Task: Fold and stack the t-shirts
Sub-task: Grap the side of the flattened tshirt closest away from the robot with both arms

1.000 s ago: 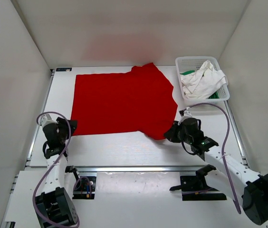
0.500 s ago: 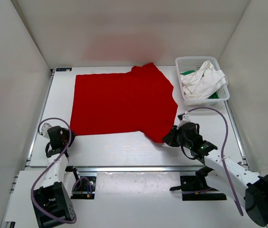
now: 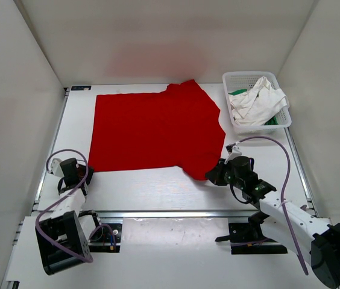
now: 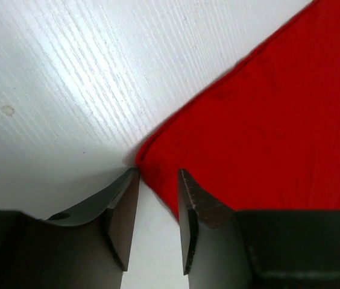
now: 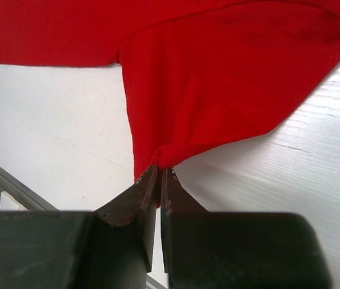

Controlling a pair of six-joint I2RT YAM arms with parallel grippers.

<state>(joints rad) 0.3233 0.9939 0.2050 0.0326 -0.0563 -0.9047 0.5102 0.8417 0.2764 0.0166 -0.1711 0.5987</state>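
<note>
The red t-shirt point(image 3: 158, 129) lies spread flat on the white table point(image 3: 152, 191). My left gripper point(image 3: 85, 175) sits low at its near left corner. In the left wrist view that gripper point(image 4: 158, 174) is open, its jaws standing either side of the corner of the red cloth point(image 4: 266, 120). My right gripper point(image 3: 214, 175) is at the shirt's near right sleeve. The right wrist view shows it point(image 5: 160, 170) shut on a bunched tip of the red fabric point(image 5: 218, 78). An off-white t-shirt point(image 3: 254, 105) and a green one point(image 3: 237, 93) lie crumpled in the basket.
A white mesh basket point(image 3: 258, 75) stands at the back right of the table. A metal rail point(image 3: 176, 214) runs along the near edge. White walls enclose the table on the left, back and right.
My left gripper has drawn back and down to the shirt's near left corner, its jaws narrowing. The right gripper has shifted slightly to the near left, still holding the sleeve.
</note>
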